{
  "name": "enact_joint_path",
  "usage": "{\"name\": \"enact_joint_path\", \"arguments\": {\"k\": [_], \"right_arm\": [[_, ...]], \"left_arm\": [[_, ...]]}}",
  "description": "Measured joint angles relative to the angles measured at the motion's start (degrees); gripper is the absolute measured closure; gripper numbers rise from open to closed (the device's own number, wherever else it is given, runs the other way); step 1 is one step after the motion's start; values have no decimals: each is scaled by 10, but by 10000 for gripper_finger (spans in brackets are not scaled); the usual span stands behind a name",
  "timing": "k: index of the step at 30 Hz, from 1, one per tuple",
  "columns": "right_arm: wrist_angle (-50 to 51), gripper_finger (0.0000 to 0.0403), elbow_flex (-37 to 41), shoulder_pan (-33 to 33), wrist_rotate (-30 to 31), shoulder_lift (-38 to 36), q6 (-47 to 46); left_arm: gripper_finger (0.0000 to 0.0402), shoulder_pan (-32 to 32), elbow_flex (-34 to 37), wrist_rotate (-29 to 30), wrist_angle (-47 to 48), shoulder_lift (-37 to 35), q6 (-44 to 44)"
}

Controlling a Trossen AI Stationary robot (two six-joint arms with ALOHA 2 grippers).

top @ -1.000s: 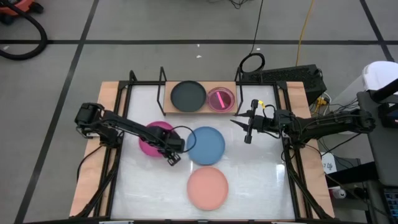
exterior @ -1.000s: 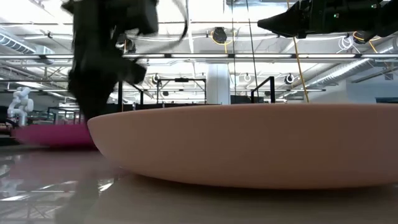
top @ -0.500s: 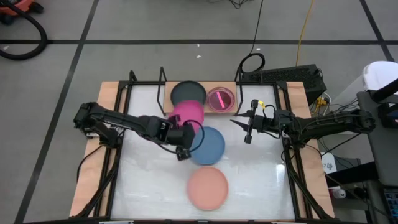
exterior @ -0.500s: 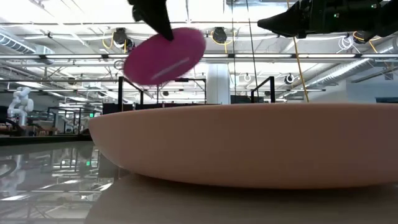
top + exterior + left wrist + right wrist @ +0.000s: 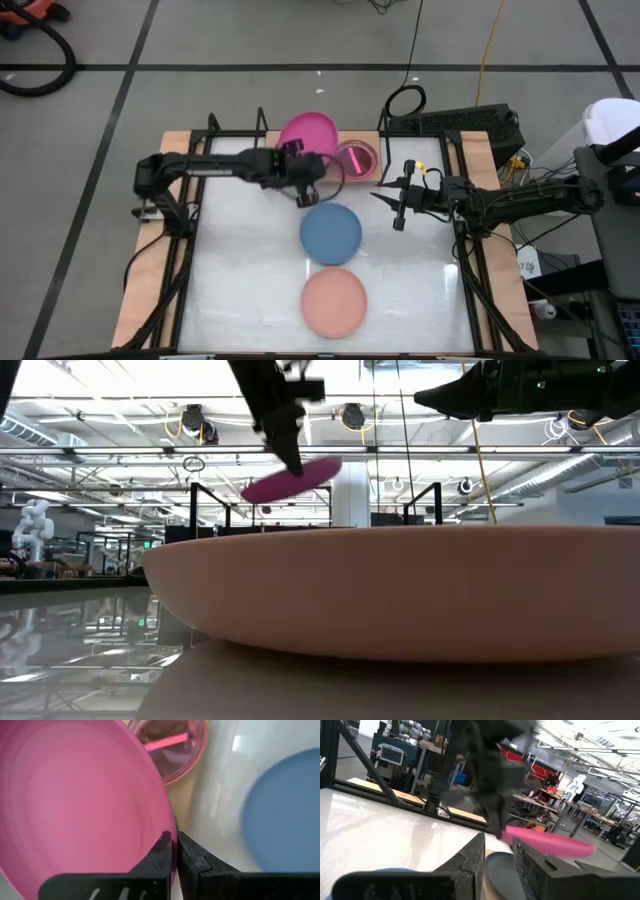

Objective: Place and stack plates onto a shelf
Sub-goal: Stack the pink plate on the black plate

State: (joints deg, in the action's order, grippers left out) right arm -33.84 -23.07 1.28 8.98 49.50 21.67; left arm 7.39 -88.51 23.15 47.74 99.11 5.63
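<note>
My left gripper (image 5: 304,158) is shut on the magenta plate (image 5: 308,132) and holds it in the air over the left part of the shelf (image 5: 372,138). The magenta plate hides the black plate in the high view; the black plate (image 5: 502,865) shows below it in the right wrist view. A pink see-through plate (image 5: 355,158) lies flat on the shelf beside them. The blue plate (image 5: 331,232) and the salmon plate (image 5: 334,302) lie flat on the table. My right gripper (image 5: 397,205) hovers open, right of the blue plate. My left gripper pinches the magenta plate's rim (image 5: 167,827) between its two fingers (image 5: 161,851), one on the plate's upper face and one beneath. It comes from the table's left side, slanting down. The plate (image 5: 292,478) is lifted clear and slightly tilted above the shelf.
Black rod uprights (image 5: 262,122) stand at the shelf's corners, close to the held plate. The salmon plate (image 5: 400,590) fills the low view's foreground. White tabletop (image 5: 240,270) lies bare left of the blue and salmon plates. Wooden side rails (image 5: 170,150) border the table.
My left gripper has lifted the magenta plate off the table's left part and carried it up and toward the far edge, over the shelf. The plate tipped steeply on the way and is now nearer level.
</note>
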Motion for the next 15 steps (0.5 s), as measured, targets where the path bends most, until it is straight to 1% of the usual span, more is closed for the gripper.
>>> {"name": "enact_joint_path", "arguments": {"k": [4, 7, 12, 15], "right_arm": [[4, 321, 0, 0, 0, 0, 0], [6, 321, 0, 0, 0, 0, 0], [7, 321, 0, 0, 0, 0, 0], [7, 321, 0, 0, 0, 0, 1]], "left_arm": [[392, 43, 0, -21, 1, 32, 6], [392, 61, 0, -22, 0, 55, 2], [391, 66, 0, -26, 0, 92, 3], [381, 64, 0, -51, 0, 108, 9]]}}
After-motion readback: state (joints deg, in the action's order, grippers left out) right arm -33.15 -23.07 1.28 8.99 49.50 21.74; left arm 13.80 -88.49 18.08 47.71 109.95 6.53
